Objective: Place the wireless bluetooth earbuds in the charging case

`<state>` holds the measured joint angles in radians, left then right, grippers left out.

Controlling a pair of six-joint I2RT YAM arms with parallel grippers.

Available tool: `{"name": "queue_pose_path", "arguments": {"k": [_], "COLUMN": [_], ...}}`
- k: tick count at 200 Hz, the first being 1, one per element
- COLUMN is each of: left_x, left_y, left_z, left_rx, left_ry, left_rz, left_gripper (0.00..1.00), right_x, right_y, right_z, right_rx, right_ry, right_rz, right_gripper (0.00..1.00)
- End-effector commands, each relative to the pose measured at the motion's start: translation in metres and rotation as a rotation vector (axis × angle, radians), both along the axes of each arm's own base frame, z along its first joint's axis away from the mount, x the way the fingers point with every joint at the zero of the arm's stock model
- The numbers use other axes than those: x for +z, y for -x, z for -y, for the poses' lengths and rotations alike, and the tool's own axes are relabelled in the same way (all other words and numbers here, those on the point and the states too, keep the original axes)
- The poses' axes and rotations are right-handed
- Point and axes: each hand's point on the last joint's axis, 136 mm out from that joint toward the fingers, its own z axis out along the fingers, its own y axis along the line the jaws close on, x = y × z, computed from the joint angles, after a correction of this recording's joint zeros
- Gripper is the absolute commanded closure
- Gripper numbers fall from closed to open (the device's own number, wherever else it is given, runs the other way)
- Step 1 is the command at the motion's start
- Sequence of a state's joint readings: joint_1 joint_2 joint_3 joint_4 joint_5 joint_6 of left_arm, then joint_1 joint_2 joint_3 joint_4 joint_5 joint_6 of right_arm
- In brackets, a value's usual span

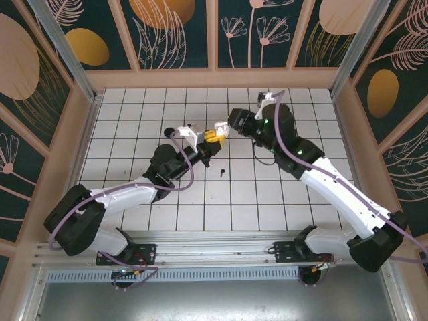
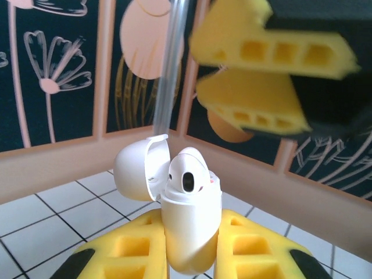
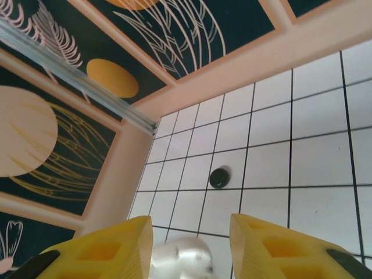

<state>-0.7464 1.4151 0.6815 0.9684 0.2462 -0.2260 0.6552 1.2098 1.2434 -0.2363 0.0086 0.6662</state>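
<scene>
My left gripper (image 2: pixel 189 229) is shut on the white charging case (image 2: pixel 189 238), which stands upright between its yellow fingers (image 2: pixel 125 250). The lid (image 2: pixel 136 171) hangs open to the left. A white earbud (image 2: pixel 187 171) sits in the case's mouth with its rounded head sticking out. Just above it the right gripper's yellow fingers (image 2: pixel 261 81) hover, apart from the earbud. In the right wrist view my right gripper (image 3: pixel 192 232) is open, with the blurred white case top (image 3: pixel 180 258) below its gap. From above, both grippers (image 1: pixel 208 139) (image 1: pixel 223 128) meet mid-table. A tiny black earbud (image 1: pixel 222 173) lies on the tiles.
A round black puck (image 1: pixel 169 132) (image 3: pixel 220 177) lies on the tiles left of the grippers. The white tiled floor (image 1: pixel 267 194) is ringed by a low wooden wall (image 1: pixel 214 79) with patterned panels behind it.
</scene>
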Motion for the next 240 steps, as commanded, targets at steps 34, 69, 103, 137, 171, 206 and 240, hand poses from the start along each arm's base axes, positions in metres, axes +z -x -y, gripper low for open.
{"name": "queue_pose_path", "arguments": {"k": [34,69,103,137,171,206,240], "left_x": [0.007,0.006,0.011,0.015,0.021,0.024,0.026], "left_y": [0.027,0.029,0.032,0.037,0.042,0.043,0.039], "left_z": [0.009,0.003,-0.003,-0.001,0.000,0.000,0.002], "left_rx": [-0.226,-0.278,-0.285,-0.321,-0.356,-0.369,-0.363], "left_ry": [-0.093,-0.105,-0.074,-0.036,-0.005,0.012,0.014], "left_rz": [-0.007,-0.052,-0.051,-0.058,-0.052,-0.049,-0.052], "left_gripper": [1.00,1.00,1.00,1.00,1.00,1.00,1.00], "right_x": [-0.014,-0.015,-0.025,-0.031,-0.045,-0.044,-0.043], "right_y": [0.012,0.010,0.014,0.015,0.015,0.025,0.036], "right_z": [-0.034,-0.026,-0.024,-0.022,-0.022,-0.032,-0.037], "right_rx": [0.384,0.395,0.443,0.445,0.451,0.531,0.590], "right_ry": [0.039,0.062,0.055,0.048,0.046,-0.033,-0.086], "right_rz": [-0.080,-0.073,-0.110,-0.125,-0.173,-0.192,-0.206], "right_gripper": [0.63,0.59,0.62,0.75,0.76,0.81,0.82]}}
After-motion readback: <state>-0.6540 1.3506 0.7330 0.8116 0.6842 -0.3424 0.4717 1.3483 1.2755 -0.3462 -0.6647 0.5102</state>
